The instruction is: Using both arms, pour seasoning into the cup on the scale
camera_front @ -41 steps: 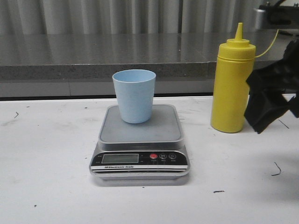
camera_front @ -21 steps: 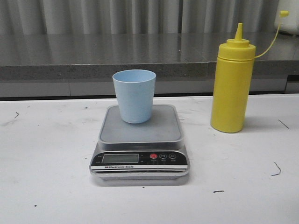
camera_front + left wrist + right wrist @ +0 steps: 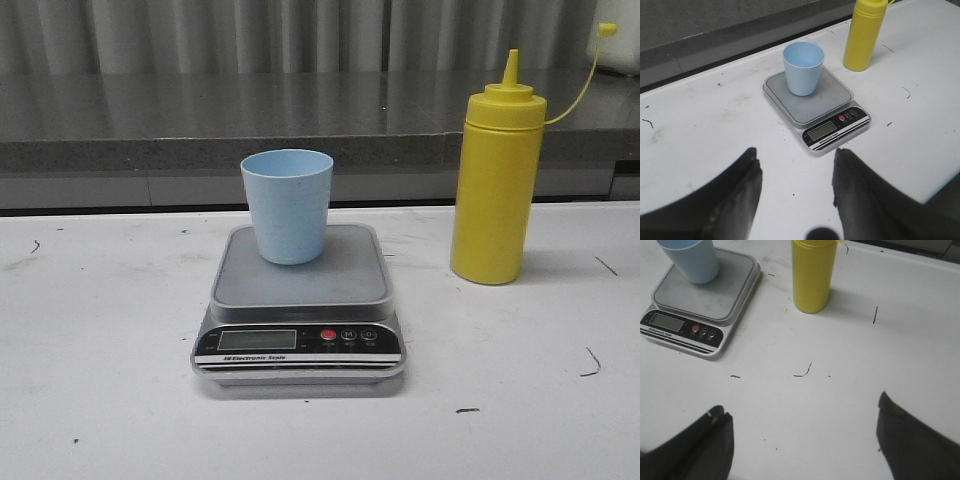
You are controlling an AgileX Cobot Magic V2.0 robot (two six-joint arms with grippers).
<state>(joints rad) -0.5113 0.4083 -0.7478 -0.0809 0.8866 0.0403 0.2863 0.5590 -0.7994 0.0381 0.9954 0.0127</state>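
A light blue cup (image 3: 288, 205) stands upright on the steel platform of the silver-grey scale (image 3: 300, 305) in the middle of the white table. The tall yellow seasoning bottle (image 3: 497, 180) stands upright to the scale's right, its cap hanging open on a thin strap. Neither gripper shows in the front view. In the left wrist view my left gripper (image 3: 796, 165) is open and empty, hovering short of the scale (image 3: 820, 102) and cup (image 3: 803, 67). In the right wrist view my right gripper (image 3: 805, 420) is wide open and empty, well back from the bottle (image 3: 812, 275).
A grey stone ledge (image 3: 250, 125) runs along the back of the table, with a corrugated wall behind it. Small dark scuff marks (image 3: 592, 365) dot the white tabletop (image 3: 100, 350).
A second ago the right gripper stood next to the bottle at the right edge of the front view; it has since withdrawn out of that view. Cup, scale and bottle have not moved.
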